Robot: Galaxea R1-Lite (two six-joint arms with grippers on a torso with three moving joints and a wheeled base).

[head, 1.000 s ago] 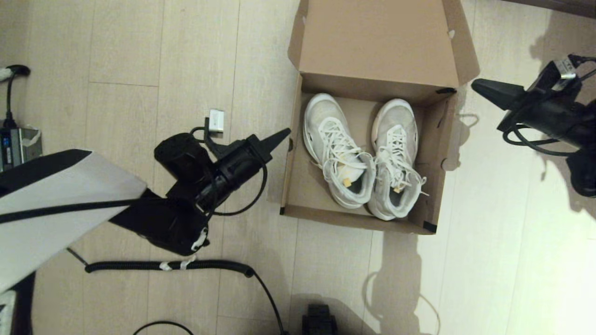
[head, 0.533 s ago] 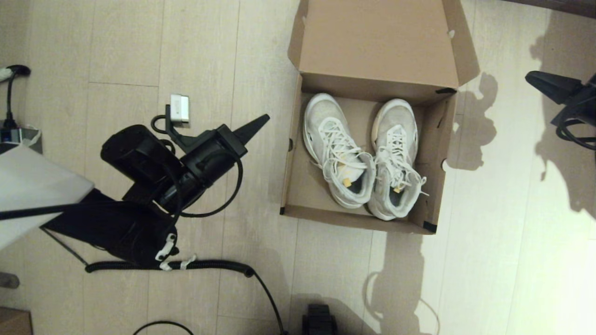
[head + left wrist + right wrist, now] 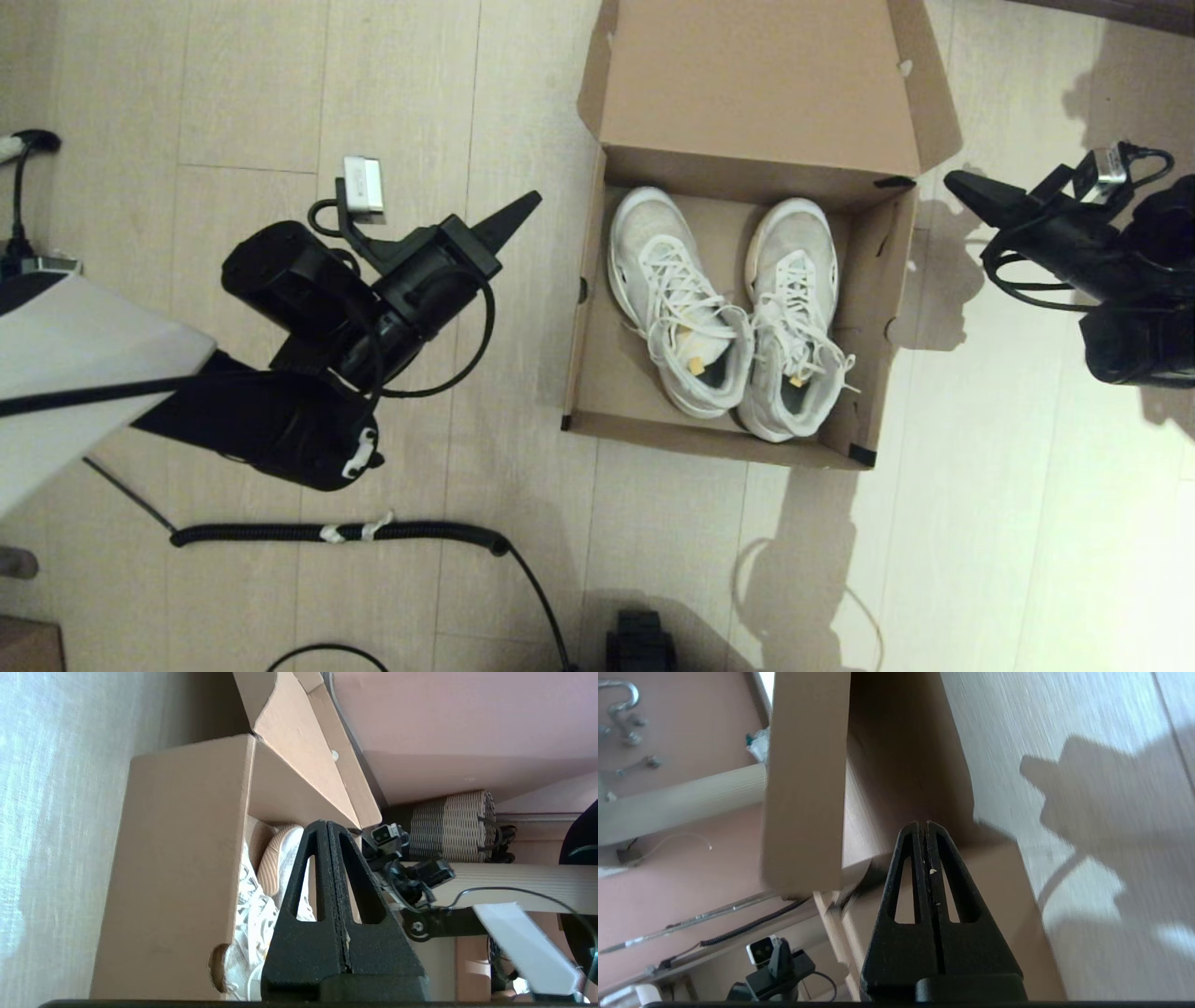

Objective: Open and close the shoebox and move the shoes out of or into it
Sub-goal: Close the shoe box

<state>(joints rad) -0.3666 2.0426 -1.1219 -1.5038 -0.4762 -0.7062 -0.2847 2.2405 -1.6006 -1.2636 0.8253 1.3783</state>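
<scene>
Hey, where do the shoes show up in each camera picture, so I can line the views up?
Head view: the shoes lie side by side inside the open shoebox, centre of the picture.
Left wrist view: parts of them peek over the box wall, just behind the shut left gripper.
Right wrist view: not in it; only the box's outside shows.
Shared landmark: the raised lid, also at and.

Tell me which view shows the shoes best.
Head view: both shoes lie whole, side by side in the open shoebox. Left wrist view catches only parts over the box wall, behind the left gripper. Right wrist view shows none.
</scene>
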